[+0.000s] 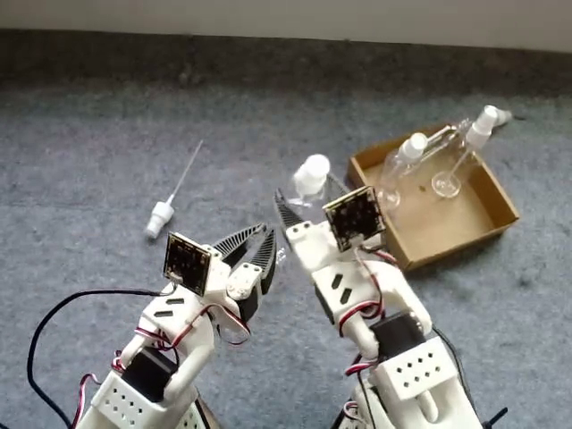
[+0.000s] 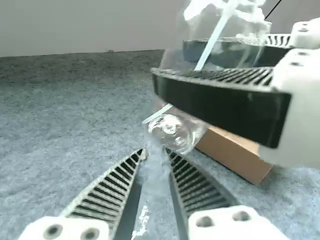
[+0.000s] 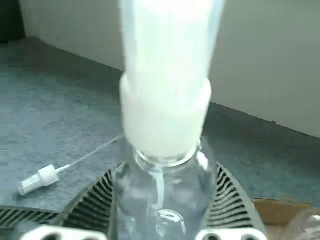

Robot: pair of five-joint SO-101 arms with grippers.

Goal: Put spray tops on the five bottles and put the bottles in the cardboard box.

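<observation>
Under everything, a grey carpet-covered table (image 1: 89, 134). Near the front edge, two white arms side by side.

On the right of the high view, an open, shallow, square brown cardboard box (image 1: 451, 223). Inside it, a first clear bottle (image 1: 402, 174) and a second clear bottle (image 1: 460, 156), standing side by side, white spray tops on and pointing up.

Just beside the box's left wall, the right gripper (image 1: 311, 201), black ribbed fingers clamped on the body of a third clear plastic bottle (image 1: 313, 174). White top on its neck, base tipped toward the other arm.

Left gripper (image 1: 266, 234) close by, fingers parted by a narrow gap with bare carpet between them, tips just short of that bottle's base.

Well apart, far left on the table, a small loose white spray top (image 1: 159, 219), lying flat, its long thin dip tube pointing away.
</observation>
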